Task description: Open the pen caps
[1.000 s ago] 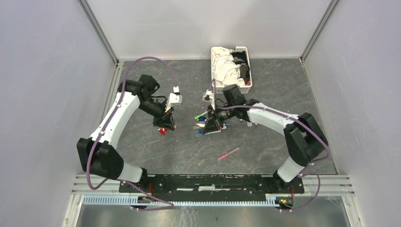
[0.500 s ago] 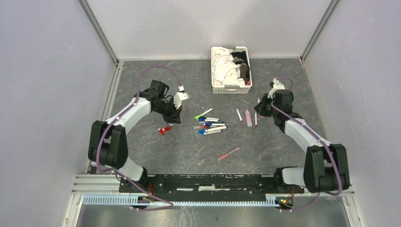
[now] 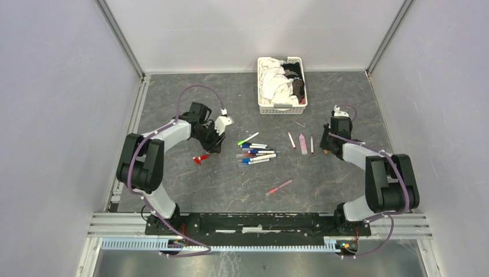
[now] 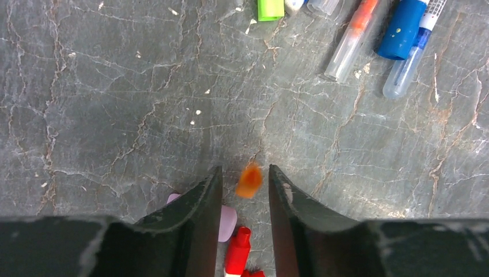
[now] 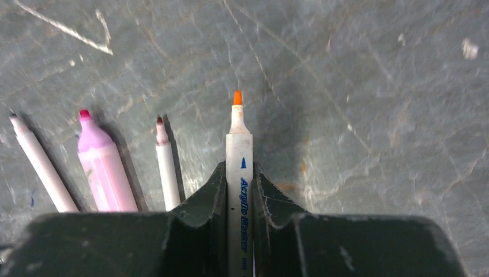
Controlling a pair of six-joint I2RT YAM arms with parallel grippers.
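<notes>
**Both pincers at one instant.** My left pincer (image 4: 245, 173) hangs over the grey table (image 4: 115, 86) with its jaws parted. A blurred orange cap (image 4: 249, 180) shows in the gap between them, touching neither finger. Partly under the left finger lies a lilac cap (image 4: 228, 223). Just beside it is a red piece (image 4: 238, 254); whether it is a cap or a pen end I cannot tell. My right pincer (image 5: 239, 170) is clamped on a white orange-tipped pen (image 5: 239, 144), whose bare nib points away from the wrist. To the left of that pen lie three uncapped pens (image 5: 104, 164) side by side: a thin white one, a thick pink one, and a thin white one with a dark tip. In the overhead view, a heap of pens (image 3: 256, 154) lies mid-table between my two pincers. A pink-red pen (image 3: 279, 186) lies alone, nearer the arm bases. A white basket (image 3: 281, 108) holding cloths stands at the far edge.
</notes>
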